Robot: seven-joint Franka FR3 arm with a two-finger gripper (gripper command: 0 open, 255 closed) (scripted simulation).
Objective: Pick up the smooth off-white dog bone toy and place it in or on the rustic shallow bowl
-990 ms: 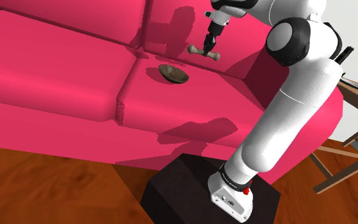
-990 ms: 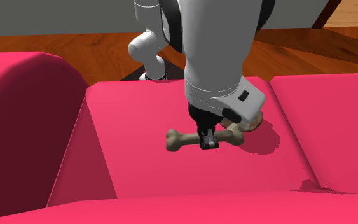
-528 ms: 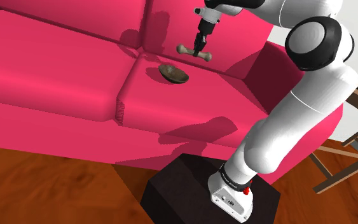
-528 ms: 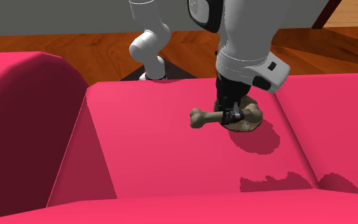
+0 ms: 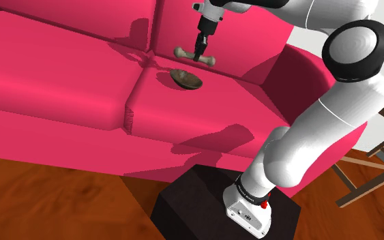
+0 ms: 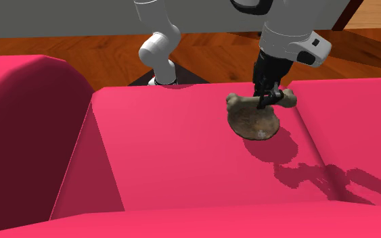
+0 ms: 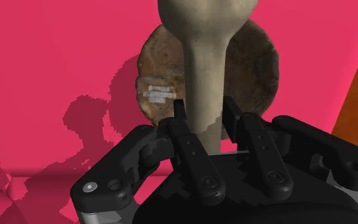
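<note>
An off-white dog bone toy (image 5: 183,53) (image 6: 241,102) (image 7: 203,63) hangs in the air, clasped at its shaft by my black gripper (image 5: 198,56) (image 6: 269,99) (image 7: 204,118), which is shut on it. Right below it, a shallow brown bowl (image 5: 186,78) (image 6: 253,124) (image 7: 250,70) rests on the pink sofa seat (image 5: 204,109) (image 6: 168,155). In the wrist view the bone crosses over the bowl's middle, and the bowl's mottled inside shows on both sides of it.
The sofa's backrest (image 5: 81,20) rises behind the bowl in the shoulder view, and a seam between cushions (image 5: 134,92) runs beside it. A wooden side table (image 5: 381,136) stands at the shoulder view's right. My black stand (image 5: 204,204) sits on the wood floor.
The arm has carried the bone toward the shoulder view's left and a little higher, from beside the bowl to over it. The grip on the bone is unchanged.
</note>
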